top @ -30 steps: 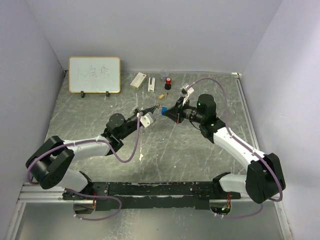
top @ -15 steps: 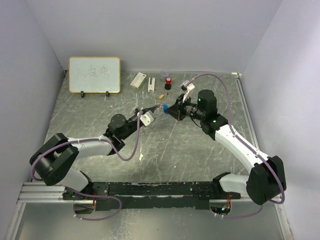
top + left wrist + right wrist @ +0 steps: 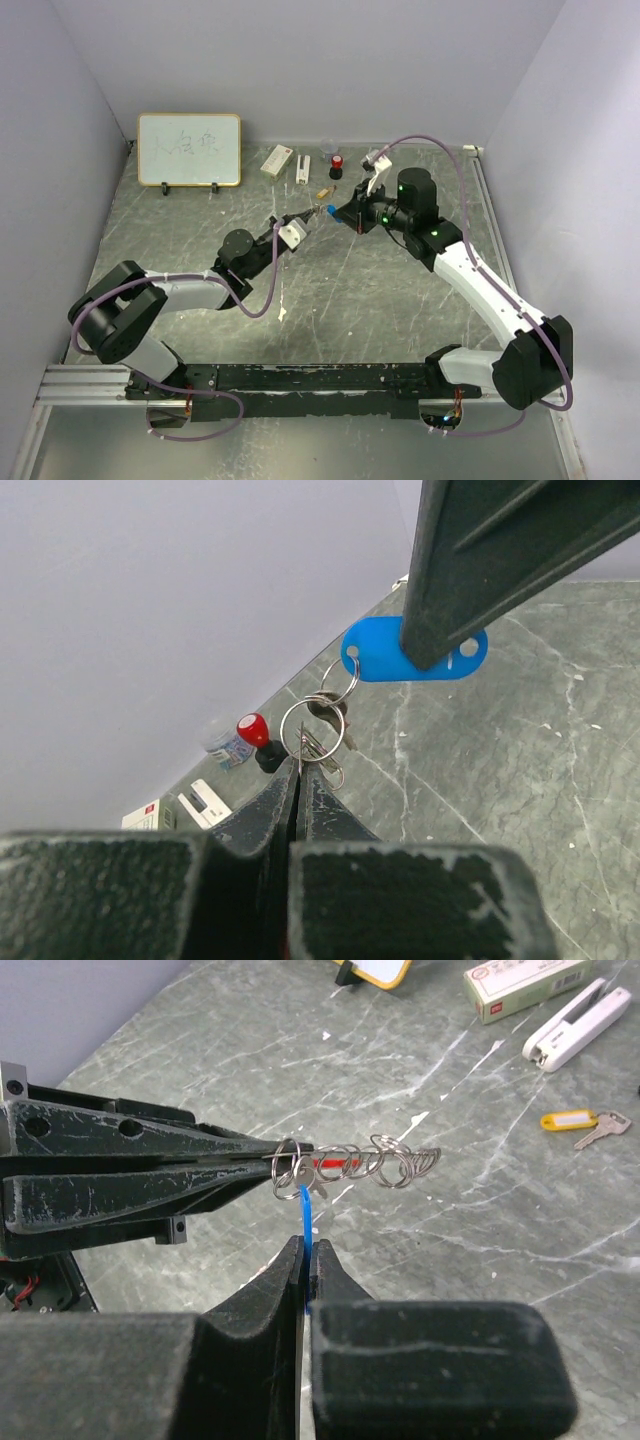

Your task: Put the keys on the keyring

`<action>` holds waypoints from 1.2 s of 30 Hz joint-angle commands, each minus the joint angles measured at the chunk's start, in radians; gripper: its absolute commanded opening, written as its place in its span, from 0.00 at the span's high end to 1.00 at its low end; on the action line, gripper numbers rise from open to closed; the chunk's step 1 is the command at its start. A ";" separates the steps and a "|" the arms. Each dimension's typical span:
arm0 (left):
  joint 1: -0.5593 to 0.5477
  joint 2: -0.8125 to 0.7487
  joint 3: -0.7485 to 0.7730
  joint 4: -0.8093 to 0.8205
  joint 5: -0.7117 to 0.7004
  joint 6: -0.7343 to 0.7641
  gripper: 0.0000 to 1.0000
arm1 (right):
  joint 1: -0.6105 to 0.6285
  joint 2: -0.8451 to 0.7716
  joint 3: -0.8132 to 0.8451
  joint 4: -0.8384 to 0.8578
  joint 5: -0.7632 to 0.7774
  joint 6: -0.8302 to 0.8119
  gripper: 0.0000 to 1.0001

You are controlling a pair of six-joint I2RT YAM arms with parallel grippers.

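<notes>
Here's the blue key tag (image 3: 415, 652), up in the air over the middle of the tabletop (image 3: 330, 300), and the right pincer (image 3: 303, 1248) has it clamped tight, jaws pressed together on the plastic. From the right wrist it shows edge-on, just a thin blue line rising straight out of the fingertips, so its long axis runs on from that pincer toward the rings. A small silver ring hangs through the hole at its free end, and right there is the keyring (image 3: 350, 1163), a string of linked silvery loops with a sliver of red among them. The left pincer (image 3: 298, 778) has its jaws closed on the nearest loop, and the rest of the loops trail past its tip. So the two pincers meet almost tip to tip, crossing each other, the tag lying just beyond the left one's point. Whether the tag's little ring is already threaded into the big loop, I can't tell; they overlap. My read is that the next move turns on that tiny overlap. The yellow-tagged key (image 3: 575, 1122) lies flat on the tabletop farther back, well apart, somewhat nearer the right arm, beside the red-and-black cylinder (image 3: 336, 165).
</notes>
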 commanded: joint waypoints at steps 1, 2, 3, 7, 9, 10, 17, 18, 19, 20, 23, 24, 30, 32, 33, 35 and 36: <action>0.016 0.019 -0.013 0.048 -0.098 -0.030 0.92 | -0.013 -0.016 0.056 -0.014 0.056 -0.025 1.00; 0.016 0.020 -0.012 0.049 -0.101 -0.033 0.92 | -0.013 -0.016 0.059 -0.015 0.057 -0.025 1.00; 0.016 0.023 -0.011 0.050 -0.102 -0.036 0.91 | -0.013 -0.014 0.062 -0.016 0.058 -0.027 1.00; 0.016 0.027 -0.012 0.062 -0.108 -0.051 0.90 | -0.013 -0.011 0.069 -0.014 0.055 -0.029 1.00; 0.016 0.028 -0.011 0.066 -0.110 -0.056 0.88 | -0.013 -0.010 0.072 -0.014 0.057 -0.031 1.00; 0.016 0.030 -0.009 0.064 -0.109 -0.060 0.87 | -0.012 -0.011 0.073 -0.013 0.059 -0.031 1.00; 0.015 0.036 -0.012 0.076 -0.113 -0.081 0.72 | -0.013 -0.012 0.077 -0.003 0.069 -0.033 1.00; 0.016 0.036 -0.012 0.076 -0.113 -0.082 0.71 | -0.013 -0.014 0.079 -0.002 0.072 -0.034 1.00; 0.016 0.036 -0.012 0.078 -0.114 -0.084 0.69 | -0.013 -0.014 0.082 -0.002 0.073 -0.035 1.00; 0.016 0.037 -0.012 0.079 -0.115 -0.086 0.69 | -0.012 -0.014 0.084 -0.001 0.073 -0.035 1.00; 0.016 0.035 -0.016 0.085 -0.121 -0.090 0.68 | -0.013 -0.011 0.093 -0.003 0.076 -0.041 1.00; 0.016 0.033 -0.017 0.085 -0.121 -0.092 0.68 | -0.013 -0.009 0.097 -0.006 0.076 -0.044 1.00; 0.015 -0.009 -0.044 0.098 -0.136 -0.094 0.64 | -0.013 0.005 0.132 -0.048 0.083 -0.074 1.00; 0.015 -0.032 -0.045 0.092 -0.132 -0.091 0.63 | -0.013 0.008 0.141 -0.061 0.086 -0.083 1.00; 0.016 -0.043 -0.045 0.084 -0.132 -0.090 0.63 | -0.012 0.009 0.143 -0.067 0.089 -0.088 1.00; 0.015 -0.063 -0.043 0.068 -0.127 -0.088 0.63 | -0.013 0.010 0.148 -0.078 0.093 -0.098 1.00; 0.016 -0.073 -0.041 0.060 -0.125 -0.088 0.62 | -0.013 0.010 0.150 -0.084 0.096 -0.103 1.00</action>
